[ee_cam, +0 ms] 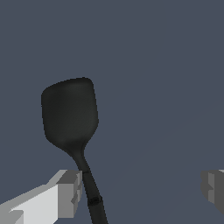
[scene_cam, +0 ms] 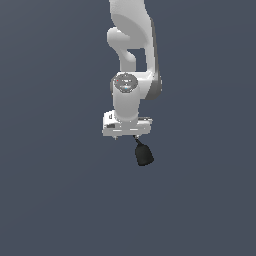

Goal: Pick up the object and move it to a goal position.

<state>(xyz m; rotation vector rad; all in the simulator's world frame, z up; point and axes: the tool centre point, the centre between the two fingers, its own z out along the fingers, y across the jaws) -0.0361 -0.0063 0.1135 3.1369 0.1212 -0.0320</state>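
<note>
At five o'clock from the gripper (scene_cam: 126, 136) in the exterior view, just under the white bar: object (scene_cam: 144, 154), small and matte black. Shaped like a spatula from the wrist camera, with a wide rounded body and a thin neck running back toward the hand. Fingers (ee_cam: 65, 192) spread wide, holding nothing. Neck just beside one finger, possibly touching, and well apart from the other. No surface visible anywhere, so cannot tell whether resting on one.

Probably light and stiff, judging by the thin build and clean outline. Matte finish, so likely not slippery. Lopsided, though, with most bulk out in the wide body; likely to pivot if pinched far down the neck. Best taken on the neck close to the flare, jaws square across. Needs re-centring first, with the neck off to one side of the gap. Risk in closing now: a shove, not a clamp.
</note>
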